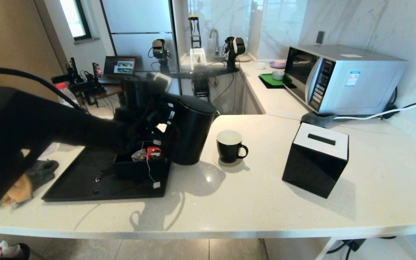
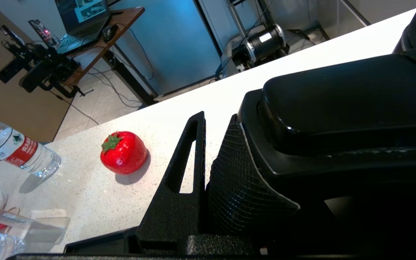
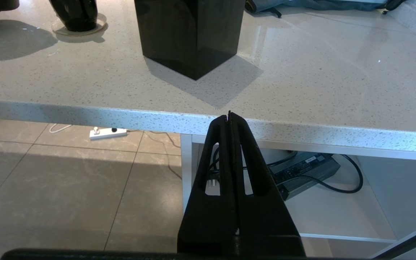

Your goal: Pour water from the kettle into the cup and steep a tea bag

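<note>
One tool grips the kettle, the other rests shut.

Left tool [image 1: 163, 122] is clamped on the handle of the kettle [image 1: 190, 131], which is held slightly tilted in the air above the black tray's [image 1: 74, 182] right edge. Just beside it to the right sits the cup [image 1: 230, 146]. The tea bag [image 1: 139, 155] lies in a small black box on the tray, string trailing. Right tool [image 3: 229, 119], fingers pressed together, hangs below the tabletop's edge.

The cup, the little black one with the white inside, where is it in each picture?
Head view: the cup stands mid-counter, between the kettle and the black tissue box.
Left wrist view: not in it; the kettle's handle fills that side.
Right wrist view: only its base shows at the top edge, left of the tissue box.
Shared landmark: the white counter.
</note>
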Motion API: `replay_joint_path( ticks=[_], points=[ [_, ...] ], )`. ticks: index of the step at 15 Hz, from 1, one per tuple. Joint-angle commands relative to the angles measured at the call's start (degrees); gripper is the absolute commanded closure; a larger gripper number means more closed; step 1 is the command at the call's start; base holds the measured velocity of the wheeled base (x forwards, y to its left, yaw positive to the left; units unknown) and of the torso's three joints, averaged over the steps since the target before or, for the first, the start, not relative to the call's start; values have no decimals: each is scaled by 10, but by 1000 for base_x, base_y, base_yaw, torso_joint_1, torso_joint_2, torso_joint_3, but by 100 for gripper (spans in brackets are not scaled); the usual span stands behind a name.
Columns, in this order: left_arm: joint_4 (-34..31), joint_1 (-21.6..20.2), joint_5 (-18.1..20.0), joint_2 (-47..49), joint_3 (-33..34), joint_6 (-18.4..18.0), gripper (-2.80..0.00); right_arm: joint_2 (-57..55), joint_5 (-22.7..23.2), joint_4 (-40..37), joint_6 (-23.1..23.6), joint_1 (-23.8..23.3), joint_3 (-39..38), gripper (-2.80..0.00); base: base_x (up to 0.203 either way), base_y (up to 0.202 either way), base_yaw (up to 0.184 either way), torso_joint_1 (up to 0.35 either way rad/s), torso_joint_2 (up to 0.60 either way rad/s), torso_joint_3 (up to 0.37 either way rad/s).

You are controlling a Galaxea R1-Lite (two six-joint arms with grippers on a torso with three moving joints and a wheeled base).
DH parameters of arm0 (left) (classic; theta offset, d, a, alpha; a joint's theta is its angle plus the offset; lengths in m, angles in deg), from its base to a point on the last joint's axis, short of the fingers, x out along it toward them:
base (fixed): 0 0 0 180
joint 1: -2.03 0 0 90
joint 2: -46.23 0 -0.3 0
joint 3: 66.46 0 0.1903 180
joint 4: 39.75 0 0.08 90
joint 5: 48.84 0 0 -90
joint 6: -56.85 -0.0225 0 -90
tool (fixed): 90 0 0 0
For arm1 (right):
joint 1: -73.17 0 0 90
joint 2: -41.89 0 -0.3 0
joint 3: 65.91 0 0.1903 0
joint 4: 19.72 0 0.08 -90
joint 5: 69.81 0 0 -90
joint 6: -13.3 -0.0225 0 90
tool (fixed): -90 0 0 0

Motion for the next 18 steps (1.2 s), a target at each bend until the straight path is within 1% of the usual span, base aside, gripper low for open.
replay_joint_path(
  ticks=[1,18],
  points=[
    [2,-4,-1,-1,1,-1,0,-1,0,0,1,0,0,0,0,0,0,0,0,0],
    [2,-17,-1,-9,6,-3,0,-1,0,0,1,1,0,0,0,0,0,0,0,0]
  ],
)
